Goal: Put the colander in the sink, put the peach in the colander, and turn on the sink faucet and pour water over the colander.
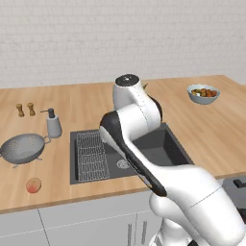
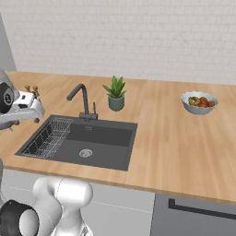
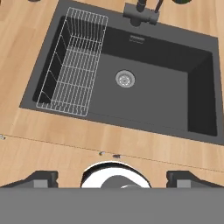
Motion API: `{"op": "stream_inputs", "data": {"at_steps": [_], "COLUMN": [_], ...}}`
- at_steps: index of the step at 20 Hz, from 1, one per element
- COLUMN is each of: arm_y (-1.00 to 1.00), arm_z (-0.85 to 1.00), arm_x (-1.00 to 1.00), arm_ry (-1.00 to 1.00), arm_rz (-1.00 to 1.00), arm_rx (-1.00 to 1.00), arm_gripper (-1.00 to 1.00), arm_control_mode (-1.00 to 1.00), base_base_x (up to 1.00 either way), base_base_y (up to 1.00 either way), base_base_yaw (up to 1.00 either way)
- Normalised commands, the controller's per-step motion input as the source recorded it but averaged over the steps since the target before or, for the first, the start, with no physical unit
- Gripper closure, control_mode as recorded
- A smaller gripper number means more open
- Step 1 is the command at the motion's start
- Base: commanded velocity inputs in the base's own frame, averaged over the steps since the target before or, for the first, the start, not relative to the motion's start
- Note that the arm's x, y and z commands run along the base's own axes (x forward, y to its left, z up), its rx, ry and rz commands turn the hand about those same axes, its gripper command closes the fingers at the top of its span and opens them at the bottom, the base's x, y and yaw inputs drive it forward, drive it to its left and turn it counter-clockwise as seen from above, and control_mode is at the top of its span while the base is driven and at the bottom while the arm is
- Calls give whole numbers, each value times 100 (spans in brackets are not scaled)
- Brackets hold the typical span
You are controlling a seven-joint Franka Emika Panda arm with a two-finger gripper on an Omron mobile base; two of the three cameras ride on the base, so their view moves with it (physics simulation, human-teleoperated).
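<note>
Hovering above the sink (image 3: pixel 148 94), the gripper (image 3: pixel 112 178) spreads its fingers wide, holding nothing; colander (image 1: pixel 23 146) and peach (image 1: pixel 33 185) sit left on the counter (image 1: pixel 202 129). No readable writing.

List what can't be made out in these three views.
- Faucet: in the left base view the arm covers it; the hand view's top edge cuts off its neck.
- Sink: the arm crosses its middle in the left base view.
- Gripper: fingertips sit wide apart in the hand view, cut by the bottom band.
- Salt and pepper shakers: too small for detail.
- Fruit bowl: individual fruits too small to name.
</note>
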Motion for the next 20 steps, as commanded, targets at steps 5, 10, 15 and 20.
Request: {"op": "stream_inputs", "data": {"at_steps": [5, 10, 15, 20], "arm_y": [99, 88, 64, 41], "arm_z": [-35, -44, -31, -16], "arm_x": [0, 13, 28, 38], "arm_ry": [0, 0, 0, 1], "arm_rz": [0, 0, -3, -8], "arm_rx": [-1, 0, 3, 11], "arm_gripper": [-100, -100, -100, -100], "arm_control_mode": [-100, -100, -100, -100], "base_base_x": [0, 0, 0, 0], "base_base_y": [0, 0, 0, 0], "base_base_yaw": [0, 0, 0, 0]}}
